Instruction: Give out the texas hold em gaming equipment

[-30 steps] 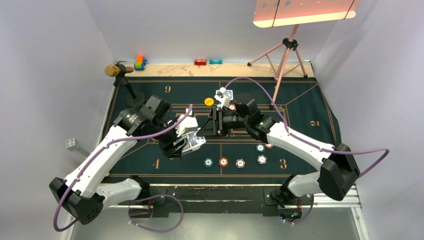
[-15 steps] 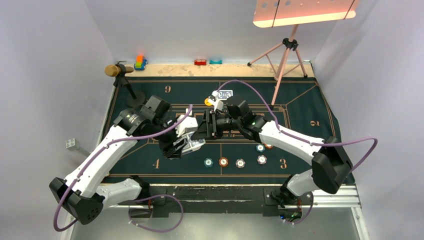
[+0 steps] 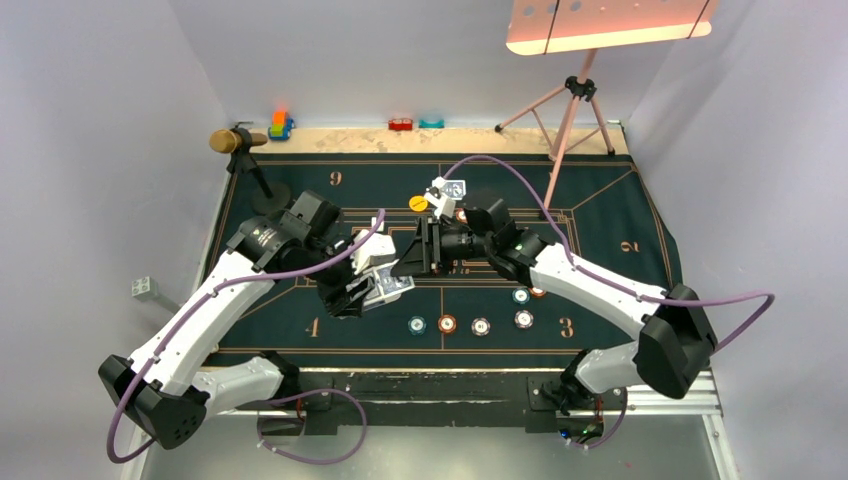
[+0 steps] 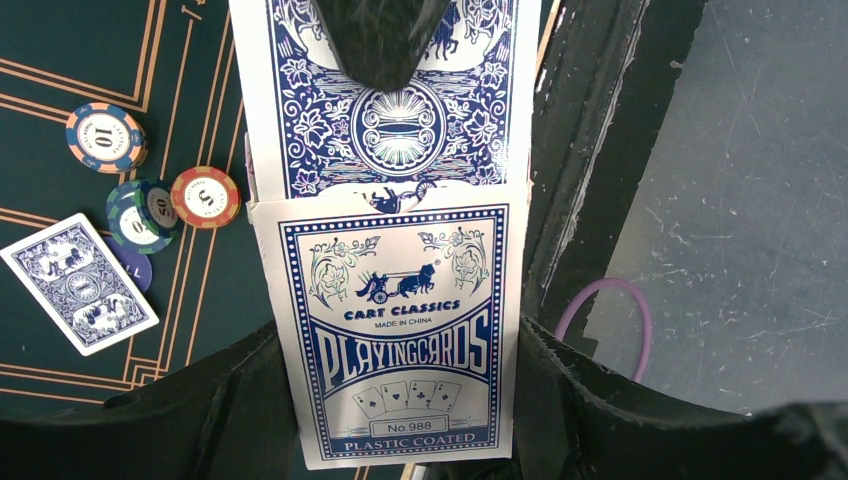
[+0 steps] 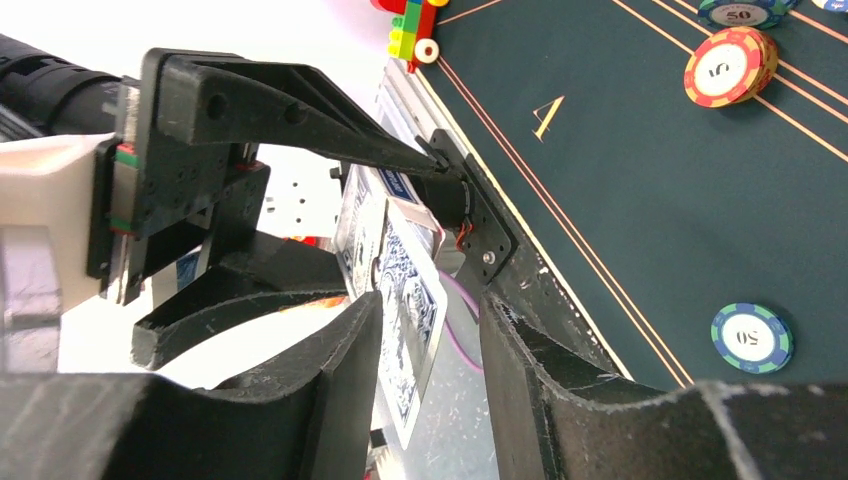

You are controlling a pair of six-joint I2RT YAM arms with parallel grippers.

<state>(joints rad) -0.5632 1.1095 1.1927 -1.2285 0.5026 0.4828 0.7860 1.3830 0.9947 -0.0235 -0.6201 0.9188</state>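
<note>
The left jaws clamp the card box (image 4: 395,340) above the mat (image 4: 40,140), one card (image 4: 400,120) half out between the narrow right jaws; whether they pinch it I cannot tell. A weak pinch could drop it.

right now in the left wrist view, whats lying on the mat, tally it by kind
chips: 3
card: 1
navy disc: 1, partly under a chip
total: 5
</note>
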